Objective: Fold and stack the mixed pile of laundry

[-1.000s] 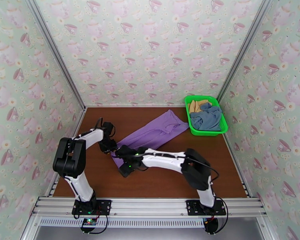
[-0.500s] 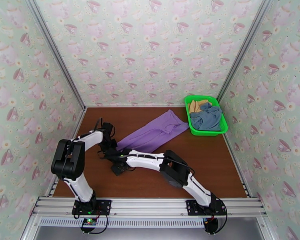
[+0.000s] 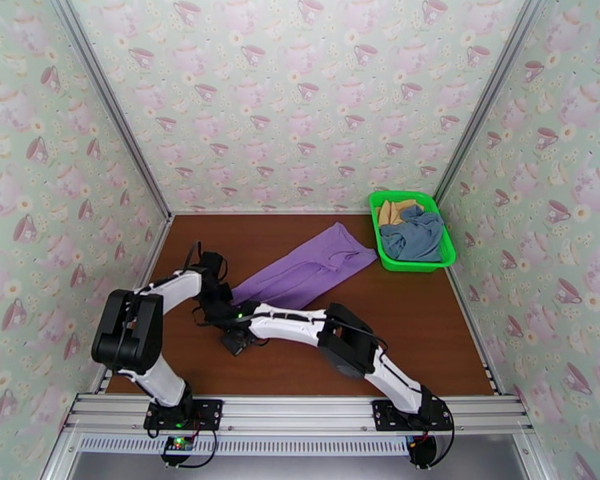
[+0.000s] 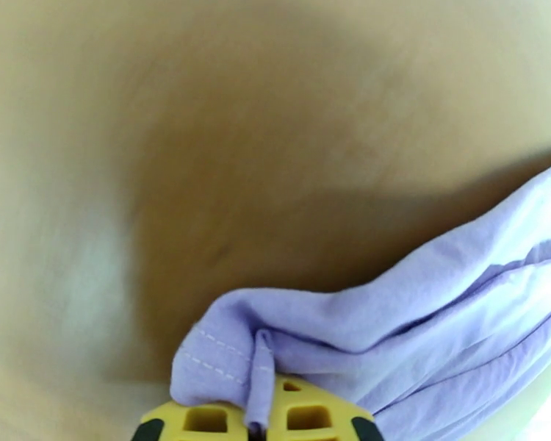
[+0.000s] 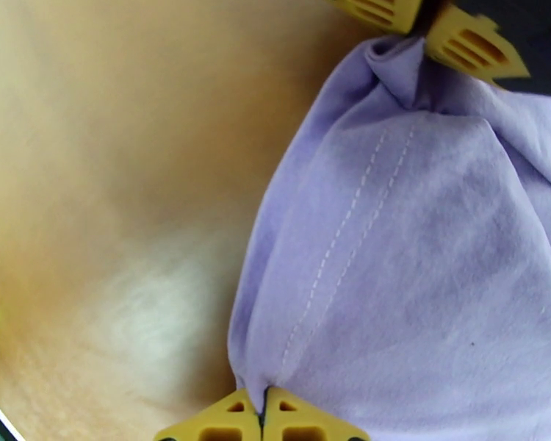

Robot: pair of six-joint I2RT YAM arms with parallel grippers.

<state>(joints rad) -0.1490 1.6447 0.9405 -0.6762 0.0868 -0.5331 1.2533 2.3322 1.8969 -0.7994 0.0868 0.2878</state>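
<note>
Three garments: one lilac garment [image 3: 308, 270] left of the one green basket [image 3: 416, 266], one blue-grey garment [image 3: 412, 238] and one tan garment [image 3: 396, 210] inside it. Two arms: left arm [image 3: 172, 286], right arm [image 3: 300, 322].

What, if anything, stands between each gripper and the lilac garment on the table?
Nothing visible does. The left gripper is shut on a fold of the lilac garment at its stitched hem, and the right gripper is shut on the same hem close beside it. The green basket sits apart, at the far right.
</note>
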